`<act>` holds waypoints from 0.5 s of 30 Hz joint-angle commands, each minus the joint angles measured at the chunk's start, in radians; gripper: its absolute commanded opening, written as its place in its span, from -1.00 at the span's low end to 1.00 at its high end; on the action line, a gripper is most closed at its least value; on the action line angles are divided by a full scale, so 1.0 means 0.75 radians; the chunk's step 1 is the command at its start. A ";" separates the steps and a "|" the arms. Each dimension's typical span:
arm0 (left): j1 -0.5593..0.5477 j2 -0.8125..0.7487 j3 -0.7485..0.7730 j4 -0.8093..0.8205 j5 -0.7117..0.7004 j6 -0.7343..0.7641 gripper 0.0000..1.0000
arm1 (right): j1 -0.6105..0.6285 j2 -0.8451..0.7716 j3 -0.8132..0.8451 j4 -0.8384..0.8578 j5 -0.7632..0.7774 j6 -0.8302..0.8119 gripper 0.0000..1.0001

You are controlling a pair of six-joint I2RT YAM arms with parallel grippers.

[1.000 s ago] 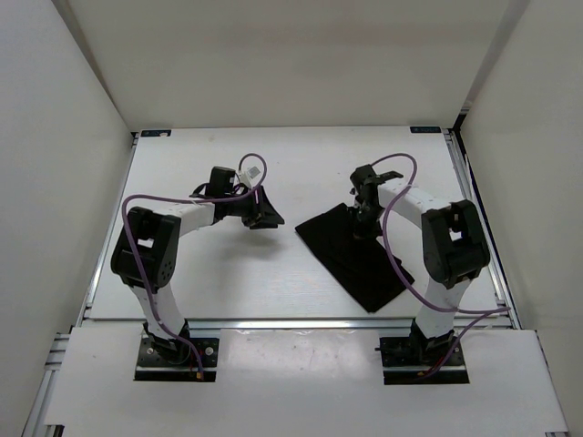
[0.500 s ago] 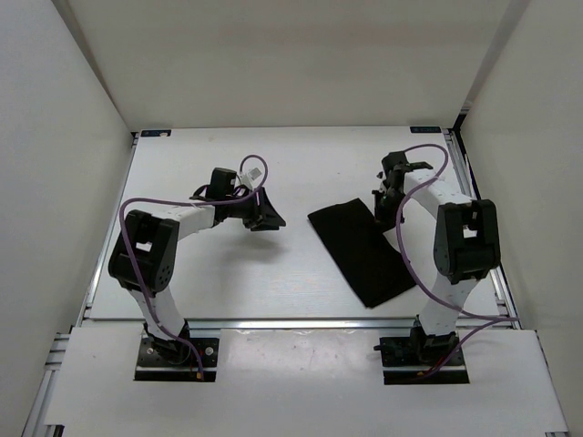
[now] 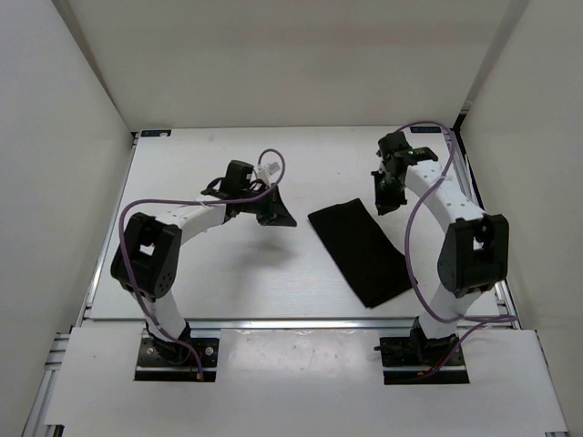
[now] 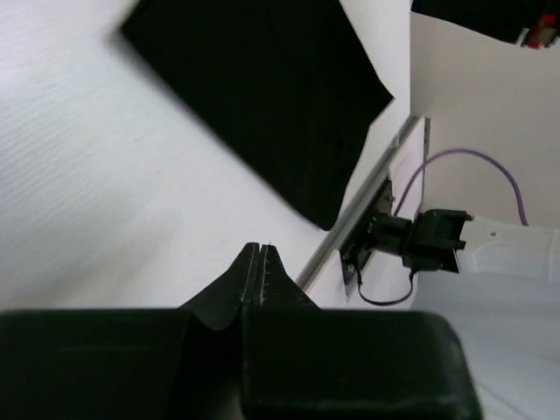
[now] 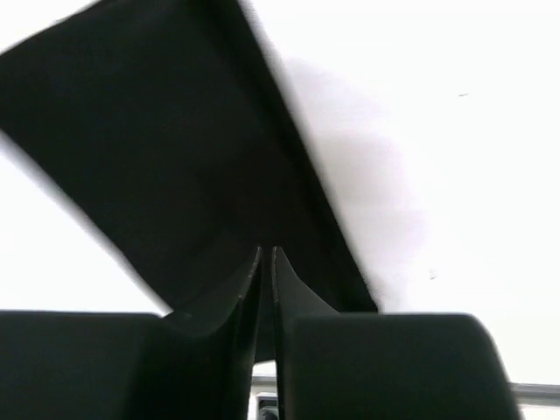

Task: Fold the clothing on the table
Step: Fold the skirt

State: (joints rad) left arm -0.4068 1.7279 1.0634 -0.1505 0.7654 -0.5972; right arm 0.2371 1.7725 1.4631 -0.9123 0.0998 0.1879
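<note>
**A:** State of the black two-finger left claw (image 4: 261, 250)?

**B:** Pinched fully together, tips touching, nothing between them. It hung over bare tabletop, left of the cloth, with a clear gap of white surface between the two.

**A:** And the black two-finger right claw (image 5: 266, 254)?

**B:** Tips stood a thin slit apart and gripped nothing. It was in the air just right of the far end of the plain black, matte, soft fabric cloth (image 3: 360, 252), fingers pointing down at it. It wasn't touching the fabric.

**A:** Where was the cloth?

**B:** Flat on the white rectangular table (image 3: 228, 273), in the right half. It was a long strip lying diagonally. One end pointed far-left toward the table's middle and the other near-right toward the right arm's base. The near end lay close to the silver metal rail (image 3: 291, 323) along the front edge, but not over it.

**A:** Anything else around the claws?

**B:** Only the purple cables (image 3: 412, 259) looping along both white arms. Neither cable lay on the cloth in the overhead view.
</note>
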 commanded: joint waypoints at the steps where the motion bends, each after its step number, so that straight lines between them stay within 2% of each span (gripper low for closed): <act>1: -0.075 0.070 0.134 0.012 0.008 0.007 -1.00 | 0.054 -0.105 -0.026 -0.072 -0.091 0.032 -0.75; 5: -0.126 0.248 0.322 0.063 0.039 -0.050 -1.00 | 0.046 -0.169 -0.363 0.144 -0.331 0.166 -0.84; 8: -0.151 0.387 0.480 0.066 0.076 -0.077 -1.00 | -0.005 -0.222 -0.592 0.277 -0.437 0.250 -0.88; 13: -0.180 0.557 0.764 -0.077 0.102 -0.049 -1.00 | -0.120 -0.326 -0.822 0.363 -0.456 0.306 -0.93; 15: -0.200 0.625 0.813 -0.114 0.102 -0.036 -1.00 | -0.163 -0.340 -0.901 0.402 -0.487 0.310 -0.92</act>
State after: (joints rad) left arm -0.5369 2.1883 1.5997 -0.1734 0.8074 -0.6434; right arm 0.1482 1.5803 0.8246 -0.7025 -0.2127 0.3828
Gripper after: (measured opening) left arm 0.014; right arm 0.038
